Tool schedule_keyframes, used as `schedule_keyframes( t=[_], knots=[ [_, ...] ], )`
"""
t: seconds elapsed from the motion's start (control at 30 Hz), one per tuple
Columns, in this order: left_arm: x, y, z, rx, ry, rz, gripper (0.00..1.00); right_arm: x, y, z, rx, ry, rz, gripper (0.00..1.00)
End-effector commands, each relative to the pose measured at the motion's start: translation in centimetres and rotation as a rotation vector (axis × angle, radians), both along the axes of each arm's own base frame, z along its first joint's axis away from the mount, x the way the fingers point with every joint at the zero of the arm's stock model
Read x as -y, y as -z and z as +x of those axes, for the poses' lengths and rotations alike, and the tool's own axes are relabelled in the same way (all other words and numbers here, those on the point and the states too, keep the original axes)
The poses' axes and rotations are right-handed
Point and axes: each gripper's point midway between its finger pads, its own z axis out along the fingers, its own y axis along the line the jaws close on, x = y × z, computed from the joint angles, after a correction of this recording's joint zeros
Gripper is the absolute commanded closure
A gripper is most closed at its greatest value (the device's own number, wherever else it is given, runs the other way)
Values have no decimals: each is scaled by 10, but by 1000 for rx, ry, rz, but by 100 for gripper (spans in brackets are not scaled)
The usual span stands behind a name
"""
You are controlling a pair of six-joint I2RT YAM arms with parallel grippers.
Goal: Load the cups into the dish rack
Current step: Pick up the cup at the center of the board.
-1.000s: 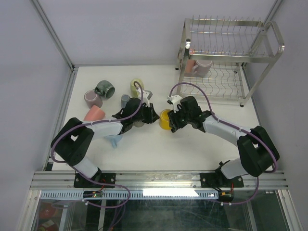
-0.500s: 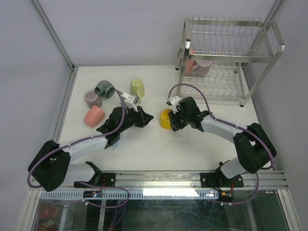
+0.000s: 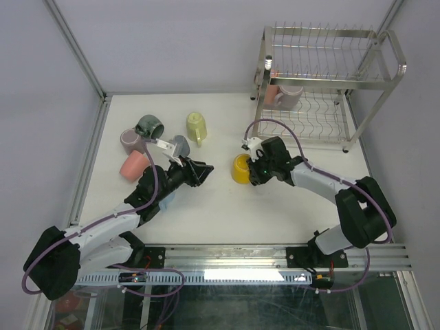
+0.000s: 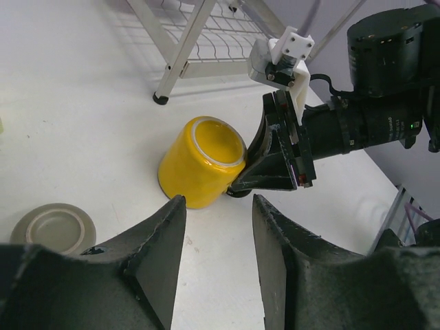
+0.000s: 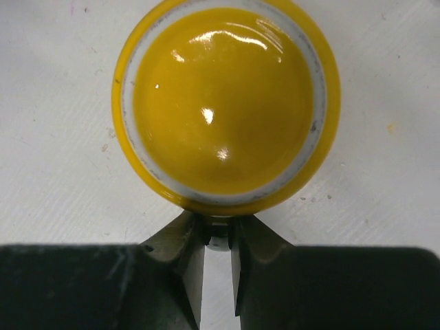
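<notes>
White desk (image 3: pixel 227 206), pale walls all round.

Top view: the dish rack (image 3: pixel 323 82) stands at far right, with two mugs (image 3: pixel 285 96) on its lower shelf. The yellow cup (image 3: pixel 240 169) sits mid-desk, well apart from the rack. The right pincer (image 3: pixel 253 172) touches the cup's right side. The left pincer (image 3: pixel 205 170) is near the cup's left side but apart from it. Loose cups lie at far left: dark green mug (image 3: pixel 149 126), mauve cup (image 3: pixel 133 141), salmon cup (image 3: pixel 134 165), pale yellow-green mug (image 3: pixel 196 126), grey-blue cup (image 3: pixel 181 145).

Left wrist view: left pincer (image 4: pixel 216 206) released, fingers spread, nothing between them. Yellow cup (image 4: pixel 199 161) is base-up and tilted. Right pincer (image 4: pixel 249 185) meets its lower right side.

Right wrist view: right pincer (image 5: pixel 218 240) is clenched on a small part at the near edge of the yellow cup (image 5: pixel 223 103). Cannot tell which part.
</notes>
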Motion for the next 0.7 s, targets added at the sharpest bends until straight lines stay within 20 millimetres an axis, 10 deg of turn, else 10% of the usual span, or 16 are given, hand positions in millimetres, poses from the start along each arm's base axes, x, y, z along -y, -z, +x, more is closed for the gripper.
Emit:
schedule_keyframes(
  t=[0.0, 0.47, 0.67],
  knots=[
    [-5, -31, -3, 93, -17, -80, 57, -6, -45, 7, 104, -83, 91, 100],
    [-18, -50, -19, 159, -27, -201, 3, 36, -102, -29, 155, -388, 118, 100],
    [-24, -53, -23, 173, -39, -216, 1, 80, -120, -29, 288, -326, -8, 100]
  ],
)
